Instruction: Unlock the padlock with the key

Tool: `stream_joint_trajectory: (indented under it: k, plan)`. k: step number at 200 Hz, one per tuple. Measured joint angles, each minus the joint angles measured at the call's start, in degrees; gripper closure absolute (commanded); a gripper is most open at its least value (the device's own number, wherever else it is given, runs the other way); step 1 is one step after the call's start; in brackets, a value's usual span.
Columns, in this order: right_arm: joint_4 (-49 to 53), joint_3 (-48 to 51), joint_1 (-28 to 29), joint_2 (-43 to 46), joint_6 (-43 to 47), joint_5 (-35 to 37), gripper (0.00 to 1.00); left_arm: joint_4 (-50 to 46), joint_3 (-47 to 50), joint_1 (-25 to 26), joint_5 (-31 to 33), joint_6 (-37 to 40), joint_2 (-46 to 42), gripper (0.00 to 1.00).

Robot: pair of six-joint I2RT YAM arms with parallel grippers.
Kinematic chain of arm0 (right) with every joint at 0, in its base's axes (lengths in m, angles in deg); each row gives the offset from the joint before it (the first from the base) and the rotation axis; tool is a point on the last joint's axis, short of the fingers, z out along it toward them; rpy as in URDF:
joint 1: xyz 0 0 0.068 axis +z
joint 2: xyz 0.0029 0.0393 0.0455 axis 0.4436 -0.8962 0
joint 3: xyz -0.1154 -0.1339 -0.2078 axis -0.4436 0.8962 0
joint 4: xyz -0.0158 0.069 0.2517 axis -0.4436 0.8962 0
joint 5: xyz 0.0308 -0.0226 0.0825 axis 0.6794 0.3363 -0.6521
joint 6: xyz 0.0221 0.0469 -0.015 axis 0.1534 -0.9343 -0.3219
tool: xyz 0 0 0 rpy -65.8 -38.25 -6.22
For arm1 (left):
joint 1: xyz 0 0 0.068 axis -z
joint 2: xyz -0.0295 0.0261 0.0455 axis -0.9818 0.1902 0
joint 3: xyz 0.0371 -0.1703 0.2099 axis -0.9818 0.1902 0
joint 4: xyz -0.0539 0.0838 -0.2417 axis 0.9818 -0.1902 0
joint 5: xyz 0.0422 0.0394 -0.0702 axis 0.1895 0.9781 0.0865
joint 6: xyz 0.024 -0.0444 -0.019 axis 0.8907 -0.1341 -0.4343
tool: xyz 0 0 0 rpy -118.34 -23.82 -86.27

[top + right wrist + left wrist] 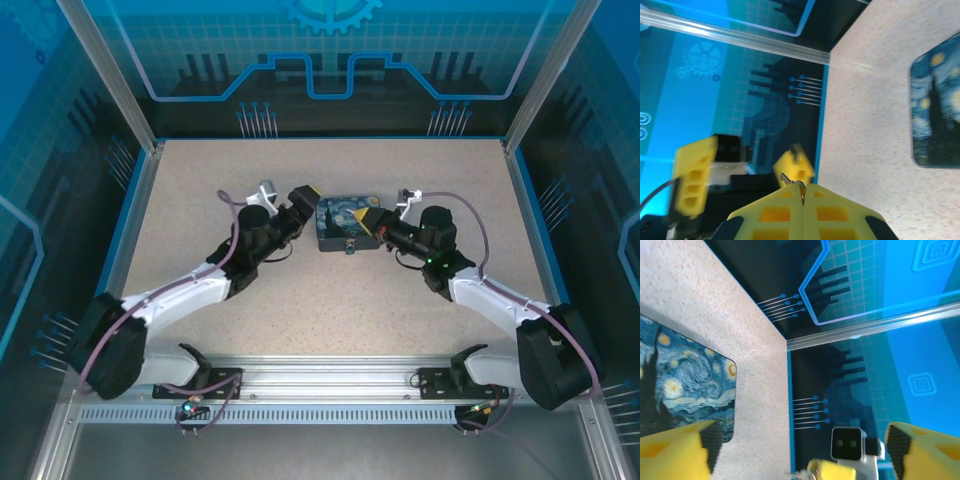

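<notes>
Speckled table (330, 320): key (796, 182) pinched in the right gripper (803, 191), padlock (350, 247) near it.

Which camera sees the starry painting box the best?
The top external view: the box sits there with nearly its whole lid visible. The left wrist view has part of it, cut off; the right wrist view has a blurry piece.

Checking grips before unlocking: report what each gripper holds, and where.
Right gripper pinches the key, only its tip poking out. Left gripper holds nothing.
</notes>
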Motion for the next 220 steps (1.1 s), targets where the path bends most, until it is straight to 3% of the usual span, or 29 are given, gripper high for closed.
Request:
stream_joint_trajectory:
  k: [31, 82, 149, 220]
  plan:
    - [7.0, -5.0, -5.6, -3.5, 4.2, -2.2, 1.00, -8.8, -0.2, 0.5, -2.9, 8.0, -3.9, 0.01]
    - [12.7, -21.5, -9.4, -18.6, 10.2, -6.2, 1.00, -17.5, 0.1, 6.5, -5.2, 23.3, 1.8, 0.01]
    - [16.6, -26.3, -9.4, -30.6, 12.2, -7.9, 1.00, -9.8, 0.4, 10.8, -6.4, 36.7, 20.0, 0.01]
    - [16.6, -26.3, -9.2, -33.2, 12.3, -7.7, 1.00, 1.6, -5.2, 10.8, -5.4, 41.6, 34.2, 0.01]
